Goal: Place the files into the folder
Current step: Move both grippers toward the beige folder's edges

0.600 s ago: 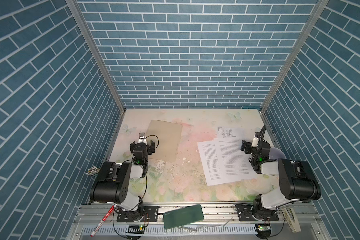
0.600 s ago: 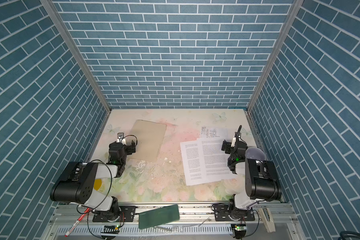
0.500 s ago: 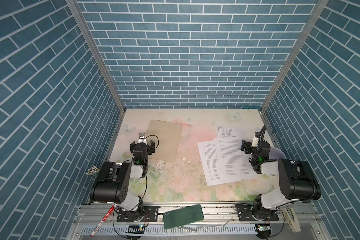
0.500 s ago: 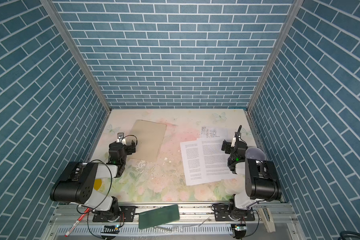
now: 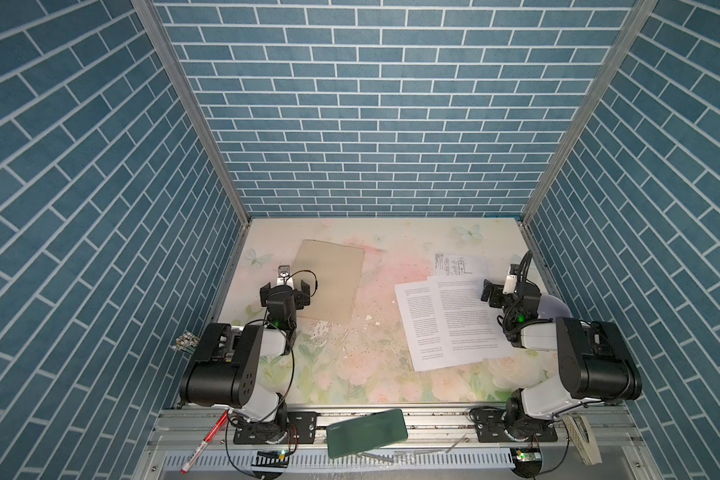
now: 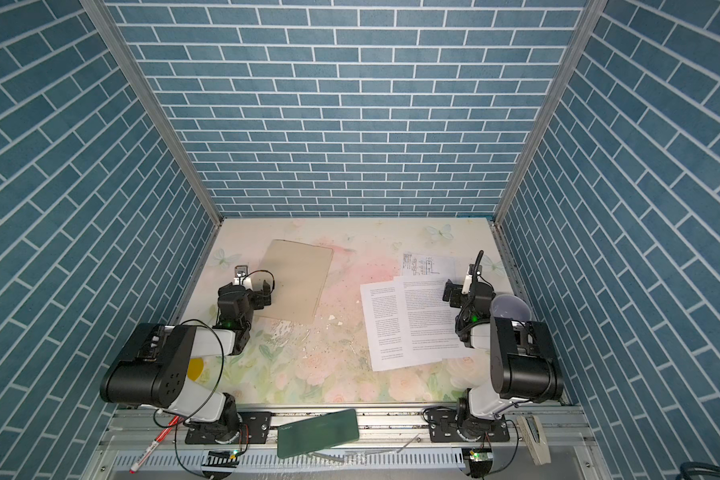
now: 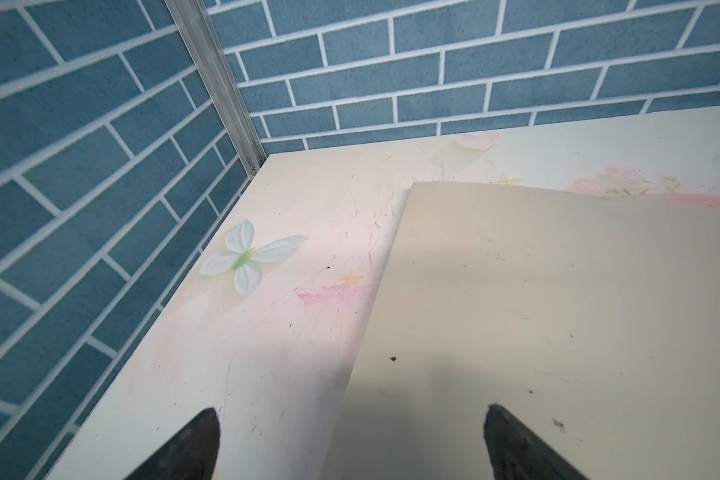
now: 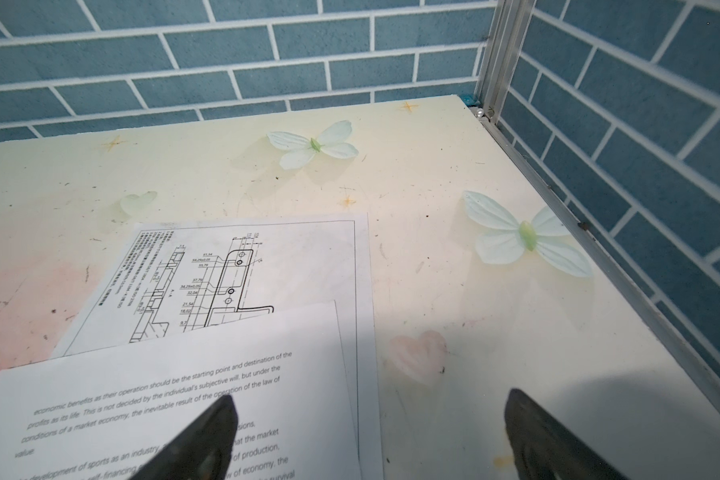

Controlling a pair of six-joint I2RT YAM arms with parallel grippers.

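The tan folder (image 5: 329, 284) (image 6: 298, 284) lies shut and flat at the back left of the table. My left gripper (image 5: 287, 291) (image 6: 248, 293) hangs open over its near left edge. In the left wrist view that gripper (image 7: 352, 415) has one finger over the folder (image 7: 558, 332) and one over bare table. The files (image 5: 449, 320) (image 6: 416, 320) lie overlapped on the right: two text sheets, with a diagram sheet (image 8: 246, 282) farther back. My right gripper (image 5: 510, 291) (image 8: 371, 399) is open and empty, straddling the right edge of the top text sheet (image 8: 163, 415).
A dark green flat case (image 5: 366, 432) rests on the front rail, with a red pen (image 5: 203, 440) well to its left, by the left arm's base. A pale purple dome (image 5: 551, 307) sits by the right wall behind the right arm. White flecks (image 5: 321, 332) dot the table's middle. Brick walls enclose three sides.
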